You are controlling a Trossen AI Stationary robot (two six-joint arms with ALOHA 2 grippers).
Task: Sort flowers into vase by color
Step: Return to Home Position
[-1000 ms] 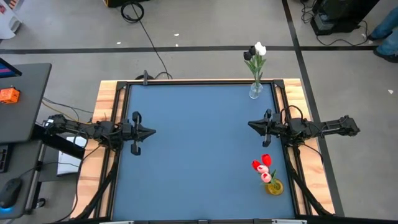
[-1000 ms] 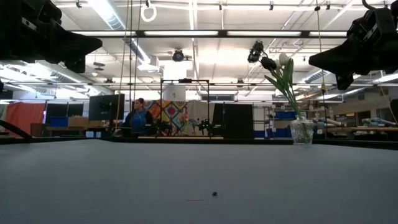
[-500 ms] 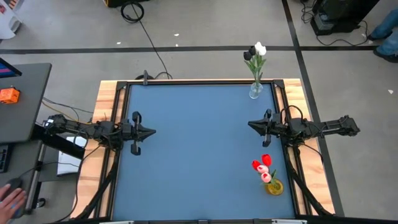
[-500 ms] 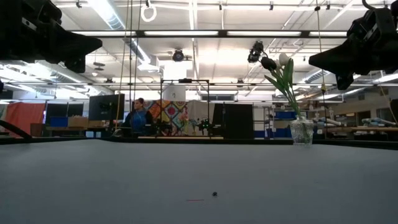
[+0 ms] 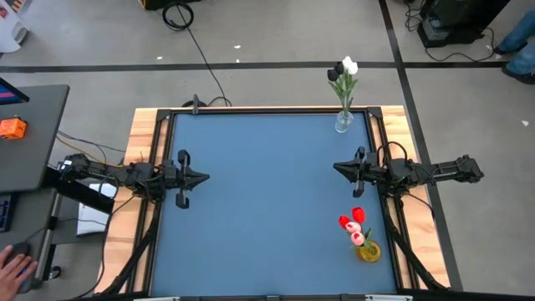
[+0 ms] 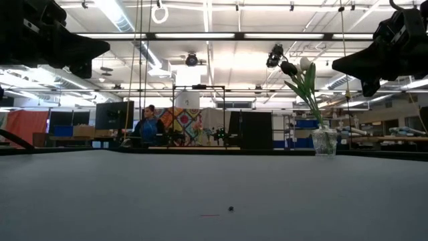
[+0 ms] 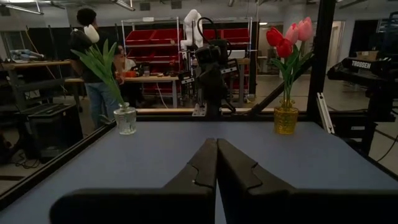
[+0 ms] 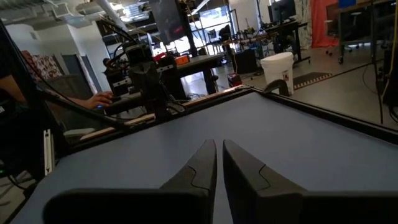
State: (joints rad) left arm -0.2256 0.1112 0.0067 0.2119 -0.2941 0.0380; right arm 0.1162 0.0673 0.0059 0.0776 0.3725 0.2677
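1. Tulips [image 5: 354, 224] with red and pink heads stand together in the yellow vase [image 5: 369, 250]. You find it on the blue table [image 5: 259, 217] at the near right corner, just beside the right edge rail.
2. At about the same depth but off the table to the left, a person's hand [image 5: 15, 266] rests on the mouse on the dark desk [image 5: 29, 134].
3. Your right gripper [image 5: 336, 169] hangs over the table's right side, about halfway back. It is between the two vases and touches neither. Its jaws are pressed together and hold nothing.
4. Your left gripper [image 5: 205, 177] faces it from the left side at nearly the same depth, well apart from it. Its jaws are likewise closed on nothing.
5. Both grippers point inward toward the table's middle, and the low view shows them raised clear of the surface.
6. Farther back, the clear glass vase [image 5: 343, 122] stands upright at the far right corner. It holds the black and white tulips [image 5: 344, 68], whose heads rise well above its rim.
7. Beyond the table's far edge, a person in a blue top [image 6: 147, 127] shows in the room.
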